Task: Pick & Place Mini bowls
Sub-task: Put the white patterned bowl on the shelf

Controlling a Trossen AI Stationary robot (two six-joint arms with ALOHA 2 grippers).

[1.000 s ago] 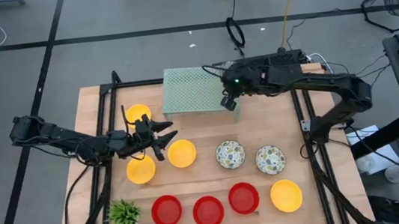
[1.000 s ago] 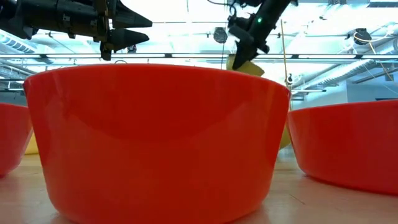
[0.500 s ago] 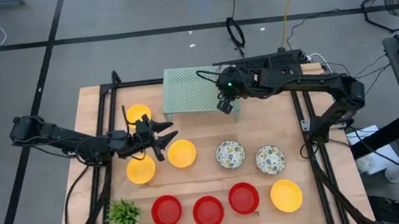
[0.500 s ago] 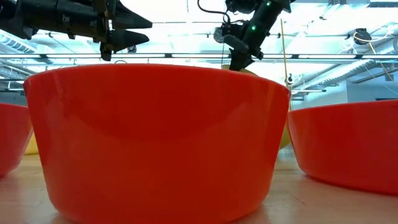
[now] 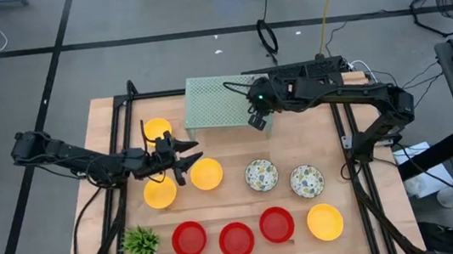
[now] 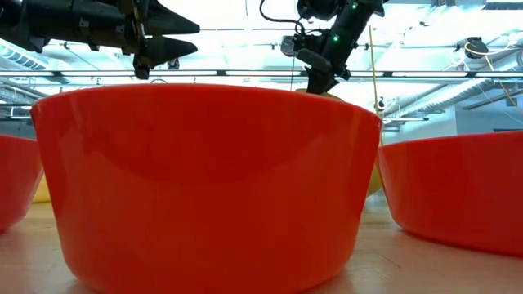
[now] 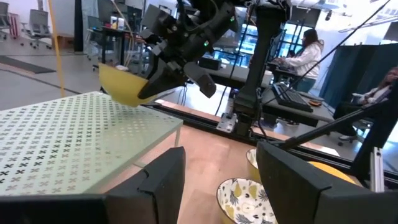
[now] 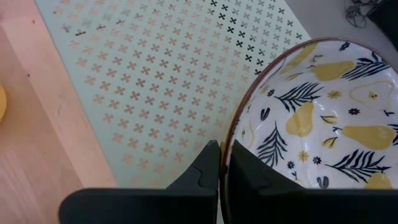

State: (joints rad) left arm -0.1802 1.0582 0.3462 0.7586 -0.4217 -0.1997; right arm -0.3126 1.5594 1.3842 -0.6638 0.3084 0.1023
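At the far left of the worktop (image 5: 289, 150), a small green plant (image 5: 140, 242) is seen near the front edge. Above it, the left hand (image 5: 186, 158) is held over the wood with its fingers half open and nothing between them; a yellow bowl (image 5: 157, 131) lies behind it, another yellow bowl (image 5: 160, 193) in front of it, and a third yellow bowl (image 5: 207, 174) just beside its fingertips. Along the front edge, three red bowls (image 5: 236, 239) are set in a row, the middle one filling the low view. Behind the middle of the worktop, the pale green mesh stand (image 5: 217, 104) is placed. At its right end the right hand (image 5: 257, 121) is found, clamped on the rim of a patterned bowl (image 8: 317, 118), which is held tilted just above the stand's corner. In front of the stand's right end and a little to the right, two more patterned bowls (image 5: 261, 174) rest side by side on the wood, and a fourth yellow bowl (image 5: 324, 221) lies near the front right.
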